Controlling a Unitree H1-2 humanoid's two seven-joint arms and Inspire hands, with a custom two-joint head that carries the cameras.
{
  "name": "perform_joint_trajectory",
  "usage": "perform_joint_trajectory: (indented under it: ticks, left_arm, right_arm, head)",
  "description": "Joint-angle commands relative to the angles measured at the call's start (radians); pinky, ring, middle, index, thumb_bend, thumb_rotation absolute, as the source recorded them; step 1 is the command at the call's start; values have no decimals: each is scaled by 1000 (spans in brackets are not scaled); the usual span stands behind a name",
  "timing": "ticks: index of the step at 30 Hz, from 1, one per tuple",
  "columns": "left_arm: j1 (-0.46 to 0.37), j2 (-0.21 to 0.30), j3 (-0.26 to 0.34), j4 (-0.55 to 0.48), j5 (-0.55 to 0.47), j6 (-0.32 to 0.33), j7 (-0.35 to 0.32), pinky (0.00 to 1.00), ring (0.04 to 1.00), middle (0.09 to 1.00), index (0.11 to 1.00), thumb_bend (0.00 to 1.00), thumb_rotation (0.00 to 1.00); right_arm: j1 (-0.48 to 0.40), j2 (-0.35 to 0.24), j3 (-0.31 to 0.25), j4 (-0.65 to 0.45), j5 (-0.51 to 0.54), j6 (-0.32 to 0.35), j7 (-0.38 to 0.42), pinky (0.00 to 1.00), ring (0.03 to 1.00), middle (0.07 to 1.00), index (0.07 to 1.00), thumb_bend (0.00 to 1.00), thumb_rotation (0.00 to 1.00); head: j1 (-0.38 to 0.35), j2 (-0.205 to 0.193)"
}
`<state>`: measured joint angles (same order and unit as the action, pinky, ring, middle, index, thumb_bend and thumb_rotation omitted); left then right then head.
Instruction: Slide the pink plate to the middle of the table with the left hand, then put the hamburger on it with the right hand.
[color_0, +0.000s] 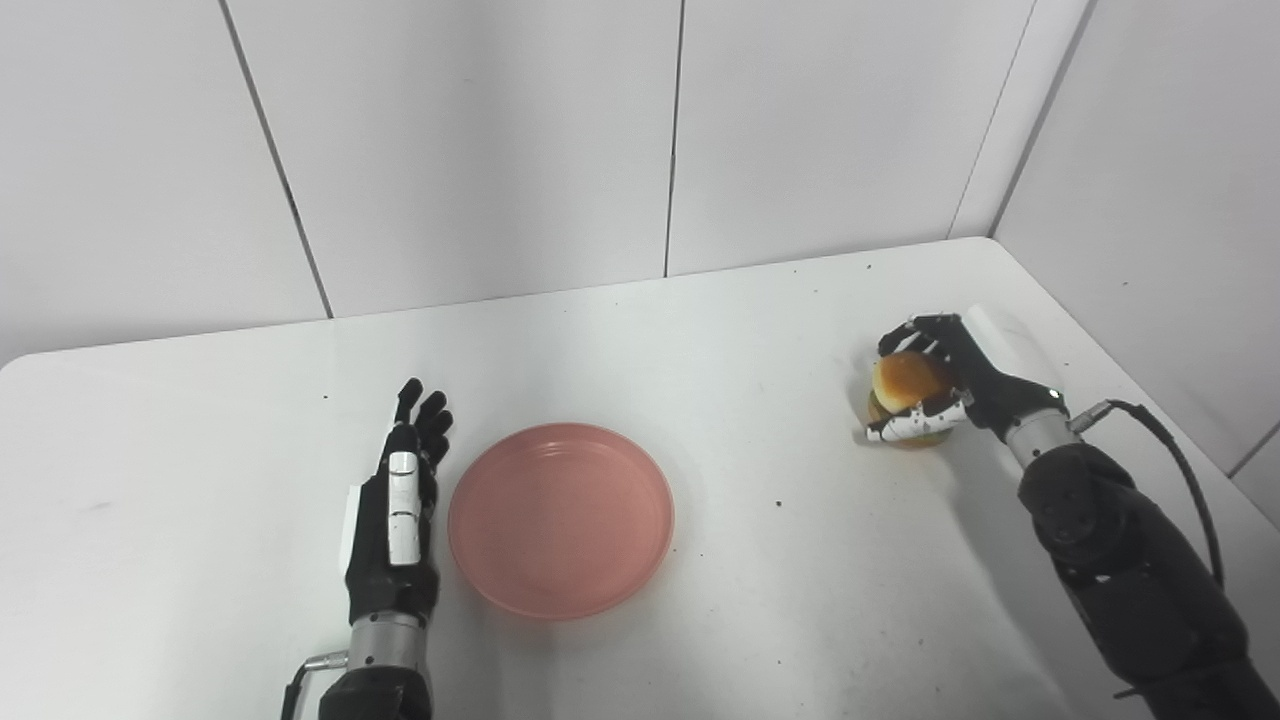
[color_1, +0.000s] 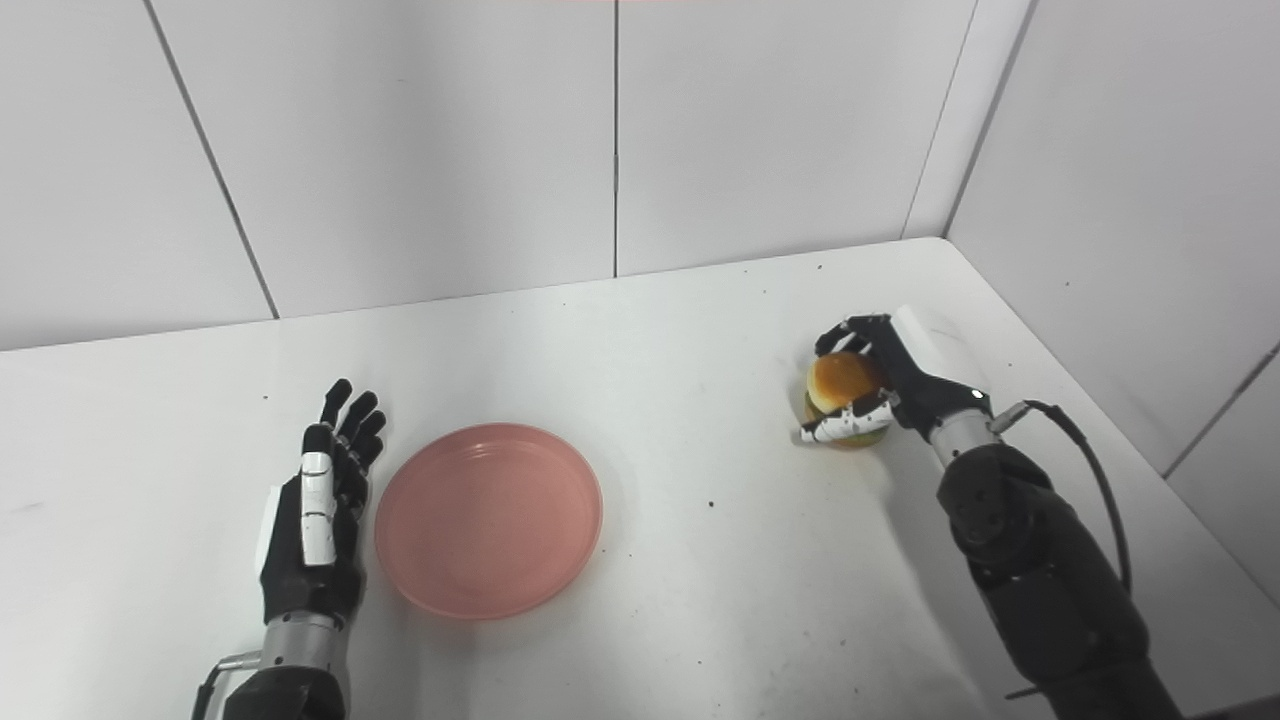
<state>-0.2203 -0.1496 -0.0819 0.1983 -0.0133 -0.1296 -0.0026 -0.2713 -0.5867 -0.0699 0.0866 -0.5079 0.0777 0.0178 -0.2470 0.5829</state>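
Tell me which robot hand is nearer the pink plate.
Left. The left robot hand sits just beside the pink plate, on its left; the right robot hand is far right, wrapped around the hamburger.

My left hand lies low on its edge, fingers straight and close together, pointing toward twelve o'clock, with nothing in it. Its forearm comes up from the bottom edge at about seven o'clock. My right arm reaches in from five o'clock toward eleven, wrist bent a little. My right hand is curled around the hamburger, dark fingers over the top of the bun and the white thumb across its near side.
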Motion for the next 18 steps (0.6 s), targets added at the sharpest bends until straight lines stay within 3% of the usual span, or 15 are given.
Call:
perform_joint_trajectory:
  ticks: [1,9,14,17,18]
  left_arm:
    - [47,8,0,20,17,13,8,972,938,930,930,701,1000]
    - [49,-2,-5,21,16,6,11,974,936,931,932,711,1000]
    - [50,-13,-18,30,37,-7,26,964,928,926,931,689,1000]
    - [54,-29,-31,21,62,19,43,982,943,934,938,713,1000]
    - [56,-37,-36,24,74,14,53,942,928,924,930,713,1000]
  right_arm:
    - [-29,-22,-26,-58,0,-21,-39,311,370,446,522,523,0]
    - [-33,-14,-35,-196,1,34,7,327,399,450,513,525,0]
    - [-39,9,-18,-267,49,9,47,274,344,435,521,523,0]
    - [-59,34,24,-290,58,-54,58,288,356,438,525,522,0]
    - [-68,40,40,-289,72,-80,64,304,371,440,523,522,0]
  head:
    - [0,1]
    - [25,5]
    - [91,15]
    - [157,19]
    - [194,19]
